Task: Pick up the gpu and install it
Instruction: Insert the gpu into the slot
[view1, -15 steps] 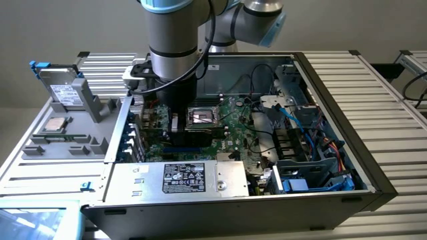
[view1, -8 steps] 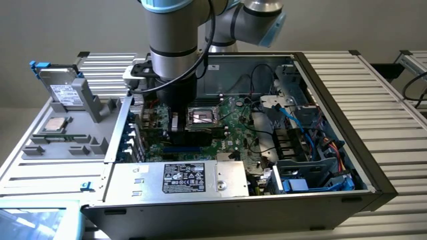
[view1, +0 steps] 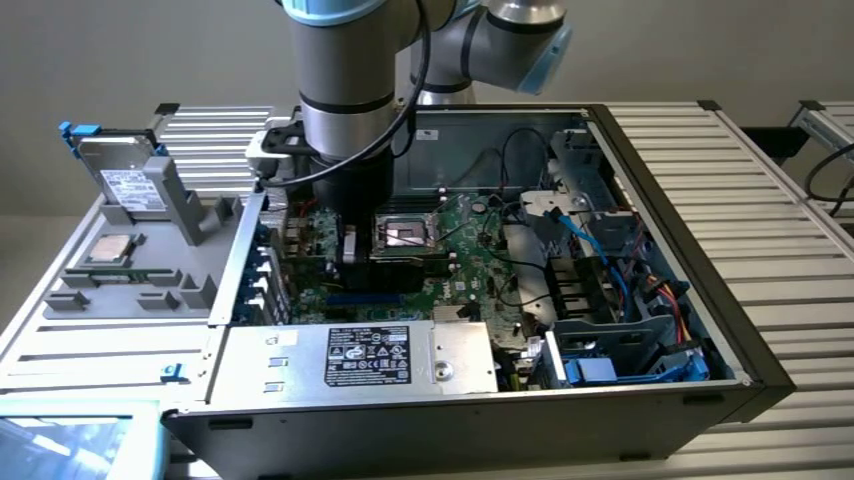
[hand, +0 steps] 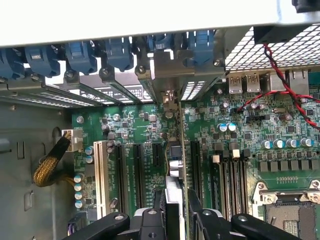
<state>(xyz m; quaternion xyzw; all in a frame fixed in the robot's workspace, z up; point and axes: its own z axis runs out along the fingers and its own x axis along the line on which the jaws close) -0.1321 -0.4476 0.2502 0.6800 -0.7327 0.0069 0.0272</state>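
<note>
The black two-finger hand (hand: 174, 202) was closed on the short green-board gpu (hand: 176, 150), holding it upright and edge-down over the green motherboard (hand: 240, 132), apparently to line it with a slot. This was at the exterior view's left, inside the open dark computer case (view1: 454, 425).

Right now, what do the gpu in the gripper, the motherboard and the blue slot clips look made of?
gpu, edge-on in the gripper: thin board with a pale, shiny, metal-looking part; hard to tell more.
motherboard: green lacquered circuit laminate, probably fibreglass; solder dots and silver components show.
blue slot clips: likely moulded plastic, even matte blue.
</note>
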